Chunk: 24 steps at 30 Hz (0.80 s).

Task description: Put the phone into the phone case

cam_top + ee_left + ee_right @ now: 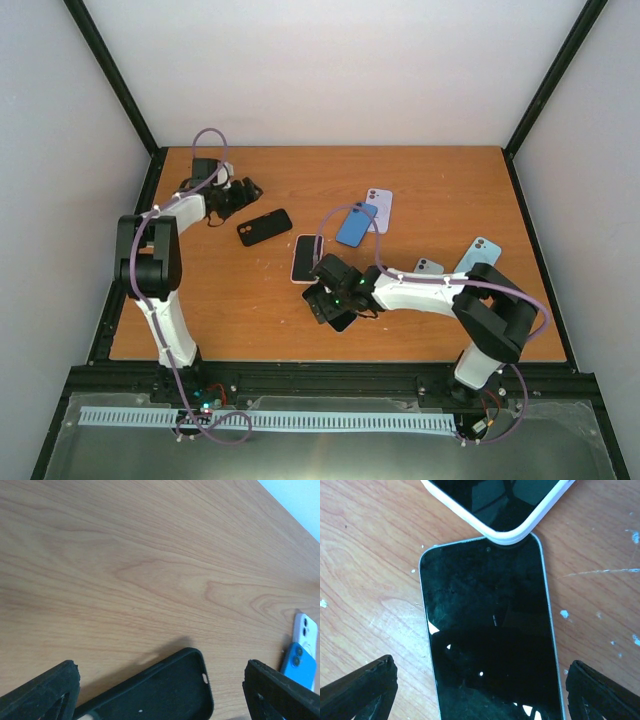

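Observation:
A black phone case [265, 227] lies open side up on the wooden table [430, 180], left of centre. In the left wrist view the case [165, 690] lies low between my left gripper's fingers [45, 692]. The left gripper [160, 672] [240, 195] is open and clear of the case's edges. A dark phone [490, 645] lies screen up on the table. My right gripper [480, 665] [335, 300] hangs open over it, one finger on each side, with a gap to both edges. From above, the gripper covers most of that phone.
A white-edged phone [305, 258] [500, 505] lies screen up, its corner touching the dark phone's top. A blue phone [355, 226] overlaps a lavender one [379, 207]. A pale blue phone [478, 254] and a grey one [428, 267] lie at the right.

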Each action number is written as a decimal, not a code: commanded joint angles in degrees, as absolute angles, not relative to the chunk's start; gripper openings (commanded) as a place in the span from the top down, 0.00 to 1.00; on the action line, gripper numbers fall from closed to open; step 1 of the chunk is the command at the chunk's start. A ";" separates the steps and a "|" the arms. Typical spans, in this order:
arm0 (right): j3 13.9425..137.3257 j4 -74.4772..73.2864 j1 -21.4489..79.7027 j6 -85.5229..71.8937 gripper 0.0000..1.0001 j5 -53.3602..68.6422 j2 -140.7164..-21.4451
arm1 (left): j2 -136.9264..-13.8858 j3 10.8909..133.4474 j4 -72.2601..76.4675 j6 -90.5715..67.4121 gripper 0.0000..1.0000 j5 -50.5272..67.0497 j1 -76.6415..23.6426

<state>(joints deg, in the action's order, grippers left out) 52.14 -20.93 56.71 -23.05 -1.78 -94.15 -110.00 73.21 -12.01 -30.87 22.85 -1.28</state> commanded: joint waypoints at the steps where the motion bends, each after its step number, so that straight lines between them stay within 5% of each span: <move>1: 53.87 -21.03 58.04 -20.52 0.09 -3.81 -95.89 | -113.95 78.09 -11.35 -28.61 0.11 31.14 -1.05; 10: 55.80 -22.04 58.62 -17.01 0.09 -7.29 -99.83 | -120.92 82.50 -11.46 -29.61 0.15 36.56 -1.22; 24: 54.80 -22.19 60.92 -17.62 0.23 -7.67 -101.24 | -125.50 86.28 -16.63 -29.17 0.15 39.77 -4.36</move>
<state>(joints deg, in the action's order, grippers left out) 54.81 -21.63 59.27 -17.37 -7.03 -100.33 -124.31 84.16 -13.08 -30.41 39.07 -3.29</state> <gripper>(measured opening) 0.790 0.854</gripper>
